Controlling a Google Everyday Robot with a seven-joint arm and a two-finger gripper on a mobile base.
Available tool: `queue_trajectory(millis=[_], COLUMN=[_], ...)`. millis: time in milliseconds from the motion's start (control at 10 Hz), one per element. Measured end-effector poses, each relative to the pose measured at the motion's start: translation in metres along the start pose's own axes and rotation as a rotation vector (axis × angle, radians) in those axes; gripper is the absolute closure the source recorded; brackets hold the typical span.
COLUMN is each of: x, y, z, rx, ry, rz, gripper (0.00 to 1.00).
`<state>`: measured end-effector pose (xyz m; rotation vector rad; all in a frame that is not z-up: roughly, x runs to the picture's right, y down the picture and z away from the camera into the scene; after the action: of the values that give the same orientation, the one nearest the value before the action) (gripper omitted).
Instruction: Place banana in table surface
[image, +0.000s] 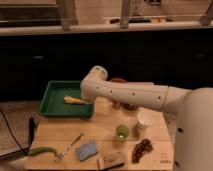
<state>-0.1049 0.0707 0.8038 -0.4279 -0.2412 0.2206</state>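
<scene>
The small pale-yellow banana (73, 100) lies inside the dark green tray (52, 109) at the table's back left. My white arm reaches from the right across the table, and my gripper (89, 100) hangs at the banana's right end, over the tray's right side. The light tan slatted table surface (100, 131) spreads in front of the tray.
On the table stand a green cup (121, 132), a white cup (144, 122), a blue sponge (87, 150), a brown bar (113, 160), dark grapes (142, 149), a fork (70, 147) and a long green pod (41, 150). A reddish-brown bowl (120, 80) sits behind my arm.
</scene>
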Motion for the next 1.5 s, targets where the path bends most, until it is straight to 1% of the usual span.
queue_trajectory(millis=[200,500,800,1000,1300,1500], x=[-0.009,0.0,-0.008,0.001,0.0,0.007], y=[0.005,0.012,0.021,0.022,0.03,0.032], z=[0.003,0.005,0.007,0.007,0.008,0.006], rx=[-0.002,-0.016,-0.028,-0.031,-0.047,-0.046], ry=[-0.012,-0.028,-0.049,-0.06,-0.083,-0.093], rz=[0.003,0.006,0.004,0.011,0.014,0.023], gripper=[1.0,1.0,1.0,1.0,1.0,1.0])
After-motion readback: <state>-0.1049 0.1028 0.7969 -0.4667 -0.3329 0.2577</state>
